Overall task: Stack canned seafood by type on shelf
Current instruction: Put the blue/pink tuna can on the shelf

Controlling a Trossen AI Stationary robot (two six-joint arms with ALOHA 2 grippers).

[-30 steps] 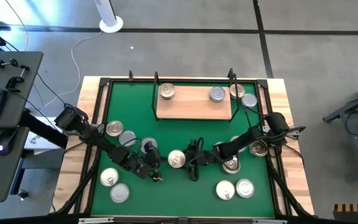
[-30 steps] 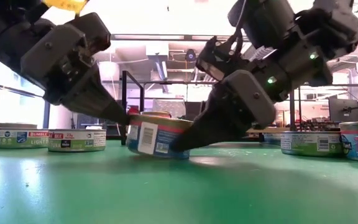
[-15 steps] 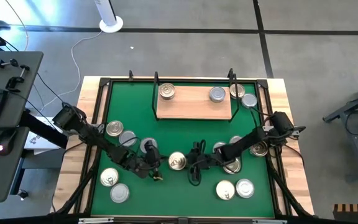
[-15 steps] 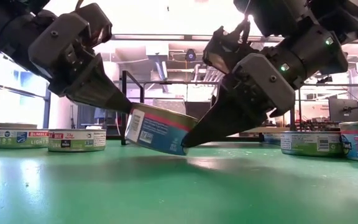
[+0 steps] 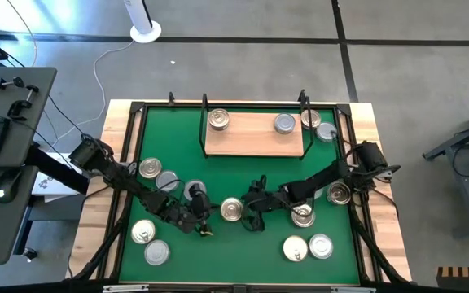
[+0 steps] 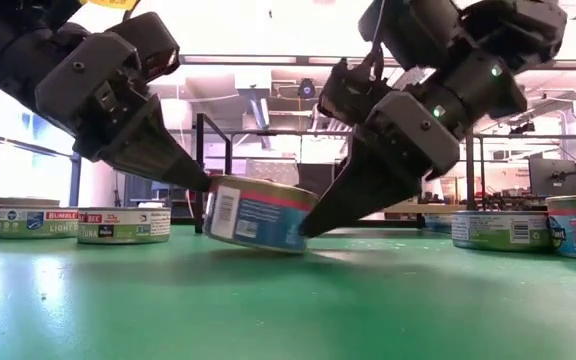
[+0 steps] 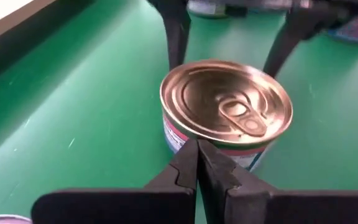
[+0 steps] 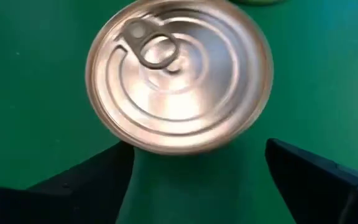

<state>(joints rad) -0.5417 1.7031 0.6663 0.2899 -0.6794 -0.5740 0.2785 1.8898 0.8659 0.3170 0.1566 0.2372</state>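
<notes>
A gold-lidded can of seafood sits mid-mat between my two grippers, slightly tilted in the low view. My left gripper is shut, its tip at the can's left side. My right gripper is open on the can's right side, its fingers spread about as wide as the can. The wooden shelf stands at the far edge with a gold can and a silver can resting on its board. My left gripper presses its shut fingertips against the can's wall just under the top rim, on the side toward the table's left. It comes slanting down from the left. My right gripper has one fingertip against the can's lower wall on the right, slanting down from the right. The can's left side is raised a little and its right bottom edge is on the mat.
Loose cans lie around on the green mat: three at the left, two at near left, two at near right, two under my right arm and two beside the shelf.
The can between the grippers has tipped up on its left side and then sunk back to a shallower tilt, staying in the same spot. My right gripper has opened a little wider beside it.
</notes>
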